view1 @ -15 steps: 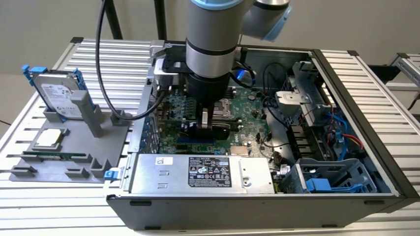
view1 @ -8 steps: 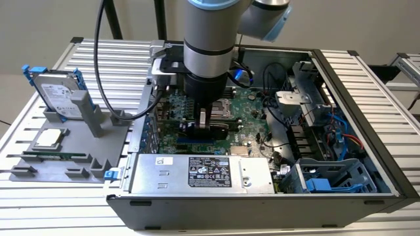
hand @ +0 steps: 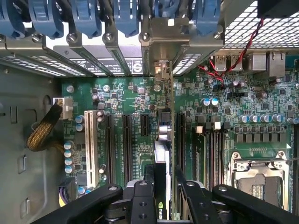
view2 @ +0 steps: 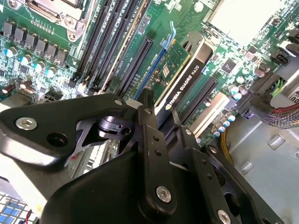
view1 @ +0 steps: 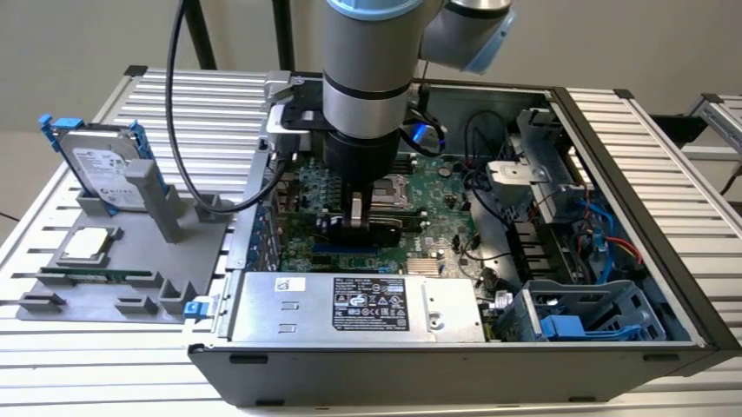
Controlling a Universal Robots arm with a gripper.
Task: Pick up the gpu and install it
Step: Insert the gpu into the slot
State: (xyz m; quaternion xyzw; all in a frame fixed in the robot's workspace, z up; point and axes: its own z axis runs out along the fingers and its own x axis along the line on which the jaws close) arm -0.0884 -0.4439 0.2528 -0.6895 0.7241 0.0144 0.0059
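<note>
Gripper (view1: 361,219) is lowered inside the open computer case (view1: 649,174), fingers closed on the top edge of the gpu (view1: 368,233). In the second wrist view the gpu (view2: 180,72) stands on edge over the motherboard (view2: 42,42), beside the black expansion slots (view2: 135,60), its black shroud facing the slots on one side. In the first wrist view the card (hand: 161,154) runs toward the rear bracket openings of the case. On the worktop's grey fixture (view1: 116,261) a hard drive (view1: 99,169) stands upright.
</note>
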